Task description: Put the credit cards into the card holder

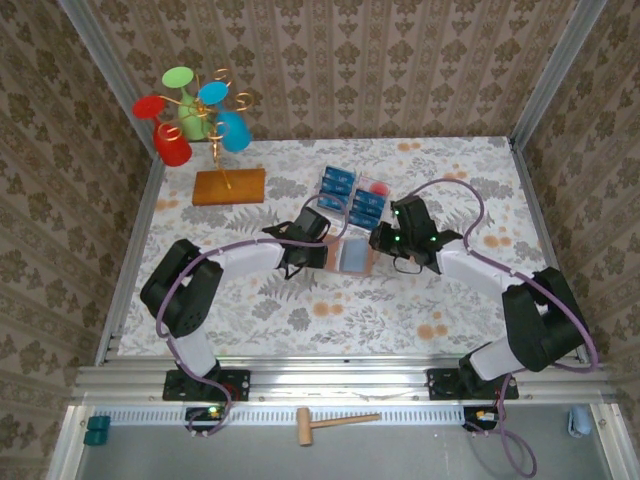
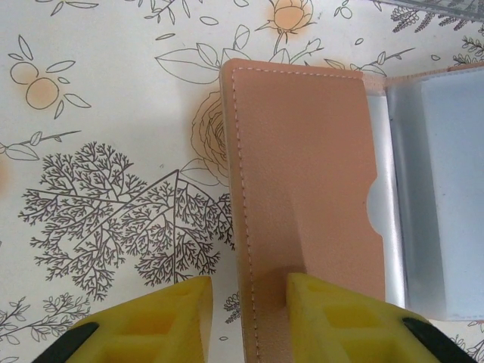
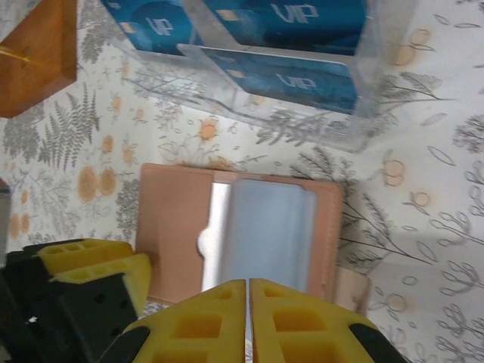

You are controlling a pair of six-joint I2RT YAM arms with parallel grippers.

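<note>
The left gripper (image 2: 249, 293), part-open, pins the card holder (image 2: 302, 174) flat with one pad at the table's (image 1: 300, 310) middle; the right gripper (image 3: 248, 295) hangs clenched, seemingly empty, above it; the credit cards (image 3: 291, 76) sit in the clear tray (image 3: 363, 121) nearer the far edge; should that pad slip, the cover may fold shut.

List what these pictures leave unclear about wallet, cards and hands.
Right wrist view: whether the shut right hand pinches the flat tan-brown leather wallet's grey-blue sleeve; its fingers cover that edge.
Left wrist view: the wallet's right half, cut by the frame; whether the open left hand touches it.
Thin blue cards in the clear plastic tray: count; cut off in the right wrist view, tiny from above.
</note>
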